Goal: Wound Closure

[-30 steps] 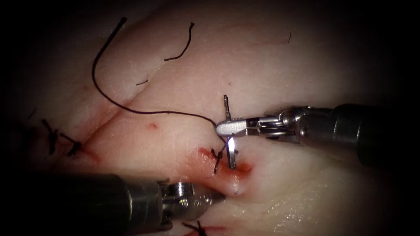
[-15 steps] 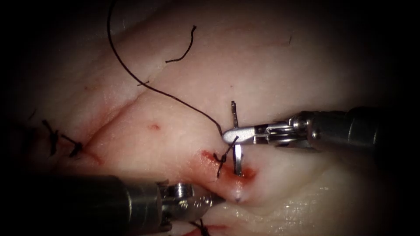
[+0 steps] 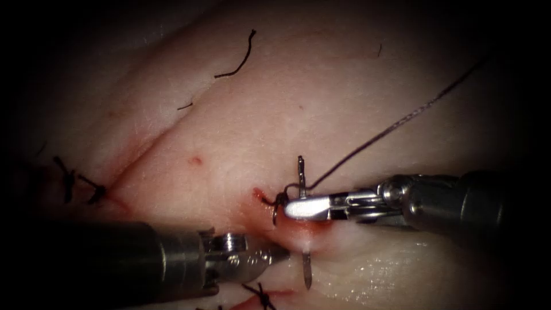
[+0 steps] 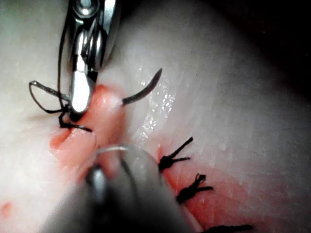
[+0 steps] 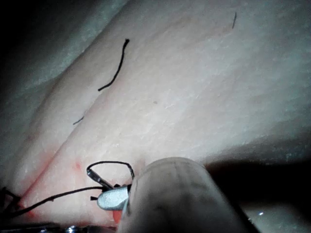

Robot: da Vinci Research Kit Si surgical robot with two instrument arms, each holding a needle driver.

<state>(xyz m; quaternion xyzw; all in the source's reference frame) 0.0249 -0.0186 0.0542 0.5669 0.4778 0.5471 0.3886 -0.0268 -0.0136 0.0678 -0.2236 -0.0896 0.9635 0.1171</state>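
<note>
Gripping the needle (image 3: 301, 178) near its tail, our right tool (image 3: 301, 208) has swung lower since a second ago, so the point (image 3: 307, 274) now shows past the cut (image 3: 298, 227) with the mid-curve buried in the tissue (image 3: 344, 103). The thread (image 3: 396, 123) now trails up to the right. Our left tool (image 3: 270, 257) presses just left of the exit; its jaws we cannot tell, so regrasping the point calls for care.

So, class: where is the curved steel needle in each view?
Endoscope: curved steel needle through the tissue, gripped mid-curve by the right arm's silver claw; tip out below.
Left wrist: tip emerging beside that claw.
Right wrist: cannot tell it from dark thread.
Shared landmark: the right claw.
</note>
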